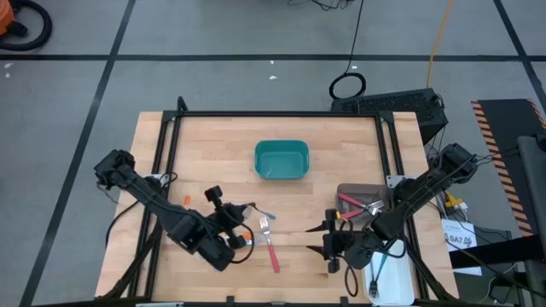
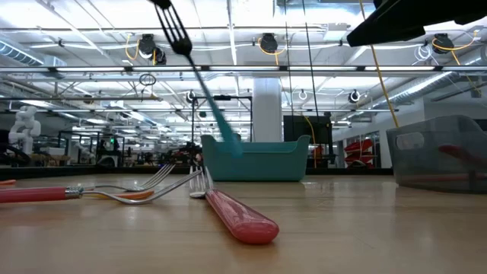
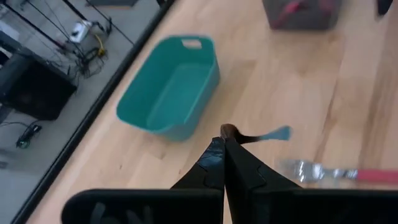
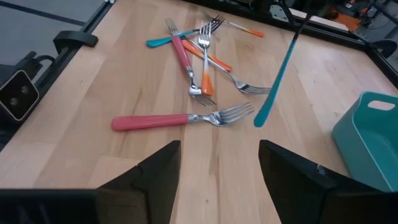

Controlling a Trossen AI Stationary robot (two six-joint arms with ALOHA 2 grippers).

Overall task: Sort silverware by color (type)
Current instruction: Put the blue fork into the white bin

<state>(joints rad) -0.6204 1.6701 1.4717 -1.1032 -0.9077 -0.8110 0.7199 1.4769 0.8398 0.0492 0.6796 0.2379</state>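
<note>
Left gripper (image 3: 224, 146) clamps teal fork (image 4: 277, 78) by tines, handle dangling above tabletop (image 1: 341, 141); right gripper (image 4: 217, 165) spread wide, near red fork (image 4: 180, 119).

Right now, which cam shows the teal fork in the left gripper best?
Right wrist view: the teal fork hangs clear, whole handle visible. Left wrist shows only its handle tip past the left gripper; low view gives dark tines above a teal handle; in the high view it's barely discernible.

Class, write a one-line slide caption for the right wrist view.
Open right pincer faces scattered plastic-handled metal forks while a teal-handled fork hangs lifted.
</note>
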